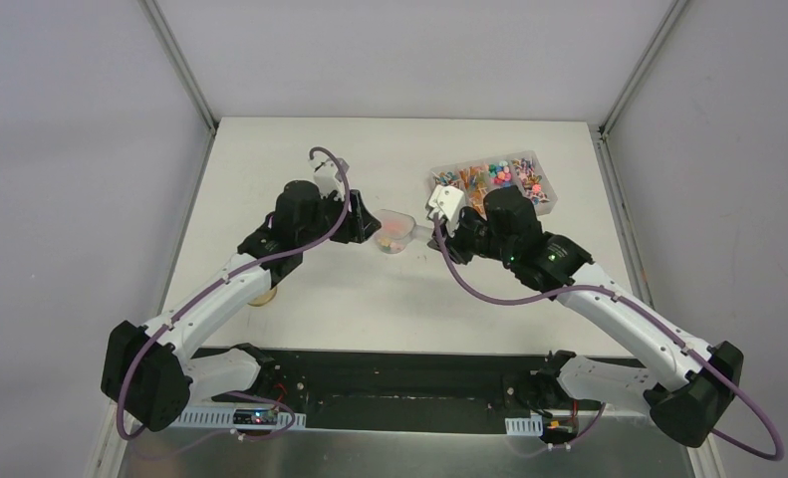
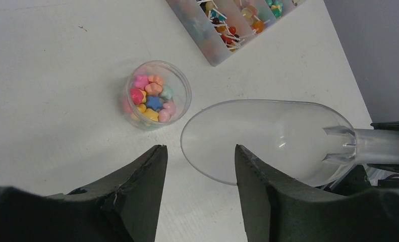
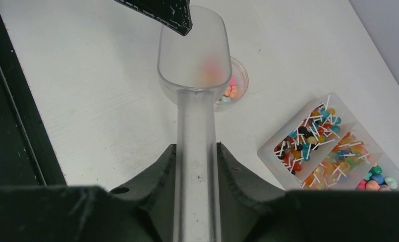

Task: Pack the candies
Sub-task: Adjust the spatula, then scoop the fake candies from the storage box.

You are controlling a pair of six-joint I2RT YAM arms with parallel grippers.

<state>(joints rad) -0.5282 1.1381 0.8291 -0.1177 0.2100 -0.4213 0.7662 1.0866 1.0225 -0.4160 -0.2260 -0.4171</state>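
Right jaws were clamped on the scoop (image 3: 194,116) handle; left jaws stood wide, empty, just short of the jar (image 2: 184,88). Unheld, the jar might tip if the scoop nudged it — spilling the candies (image 2: 152,101). The left arm (image 1: 232,284) and right arm (image 1: 609,304) reached inward to mid-frame — wrists angled down.

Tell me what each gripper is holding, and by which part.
The right gripper clamps the clear plastic scoop by its handle. The left gripper is open and holds nothing.
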